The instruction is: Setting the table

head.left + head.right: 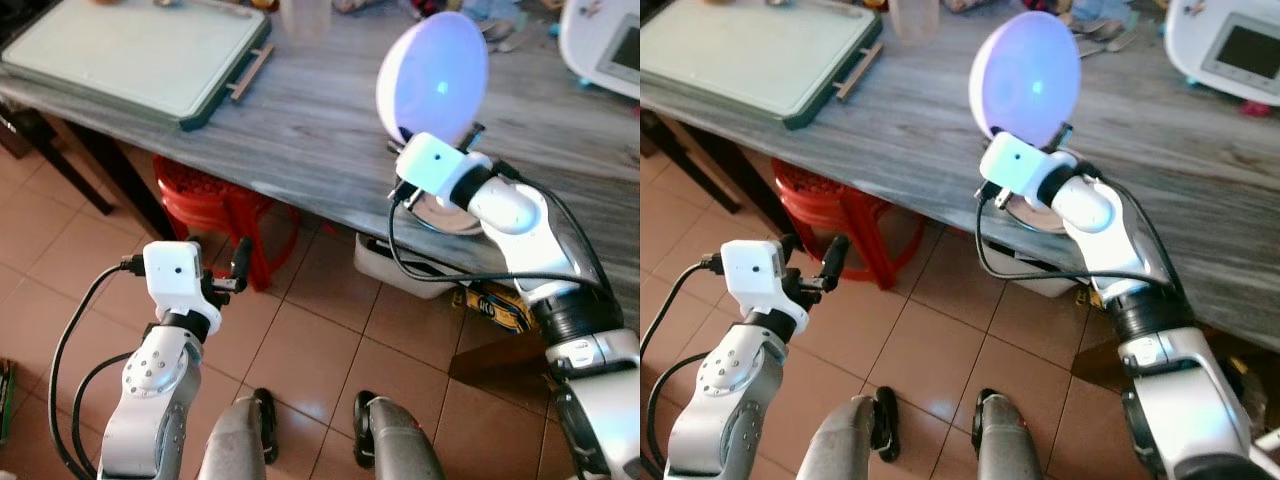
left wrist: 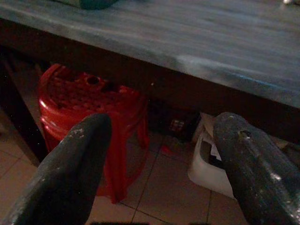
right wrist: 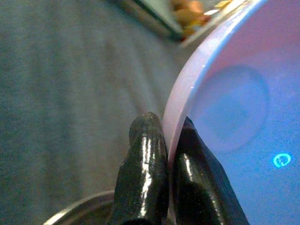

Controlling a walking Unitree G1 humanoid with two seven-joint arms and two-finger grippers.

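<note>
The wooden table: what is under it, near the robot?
Under the table stand a red stool and a white bin. The tabletop hides the bin's far part and anything deeper. The left gripper, open, hangs before the stool.

The left gripper (image 2: 161, 173) holds its two black fingers (image 2: 70, 173) spread wide apart, facing the grey wooden table (image 2: 197, 42) edge, a red plastic stool (image 2: 89, 117) and a white container (image 2: 211, 164) beneath.

Bare grey tabletop (image 1: 300, 120) between tray (image 1: 130, 55) and raised bowl (image 1: 432, 75).
</note>
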